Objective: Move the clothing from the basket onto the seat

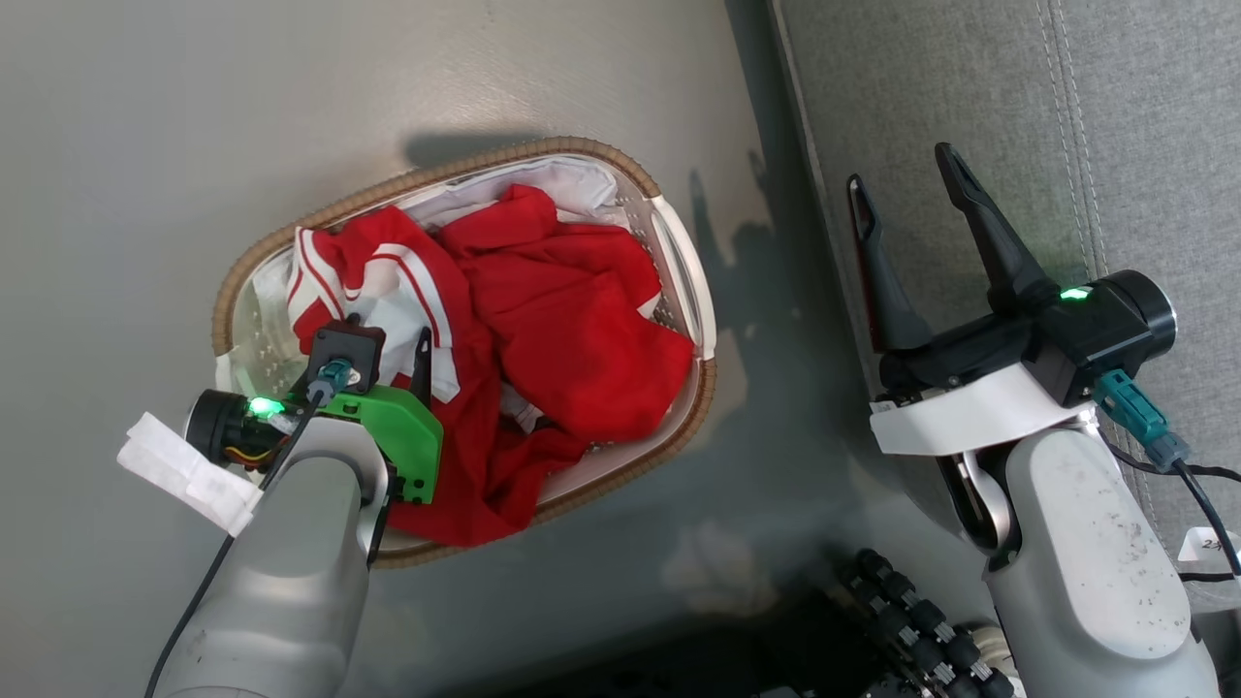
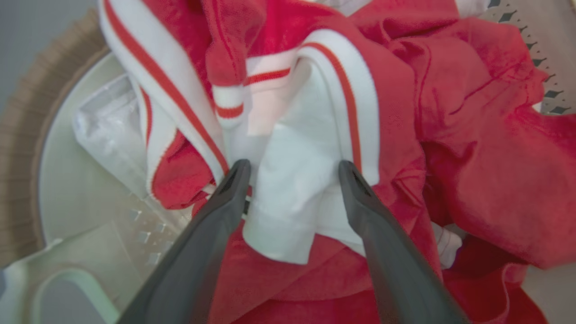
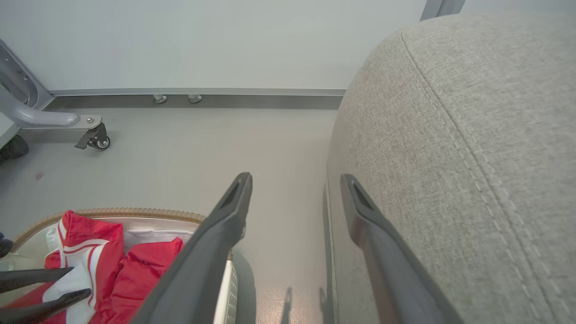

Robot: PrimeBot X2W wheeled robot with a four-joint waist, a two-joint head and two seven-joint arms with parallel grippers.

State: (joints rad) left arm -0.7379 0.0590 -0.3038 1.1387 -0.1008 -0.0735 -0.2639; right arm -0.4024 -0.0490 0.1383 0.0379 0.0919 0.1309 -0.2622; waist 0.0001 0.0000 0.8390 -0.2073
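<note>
Clothing (image 1: 572, 320) in basket (image 1: 690, 281) near seat (image 1: 970, 97)

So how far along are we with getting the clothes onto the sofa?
Done: nothing yet; the bright red, white-trimmed fabric garments all lie in the oval wicker-rimmed basket, and the visible grey woven sofa cushion carries none. In hand: the left gripper is open astride a striped fold, not closed. The right gripper hangs open beside the cushion. Left: grasp, lift and carry the garments over.
</note>
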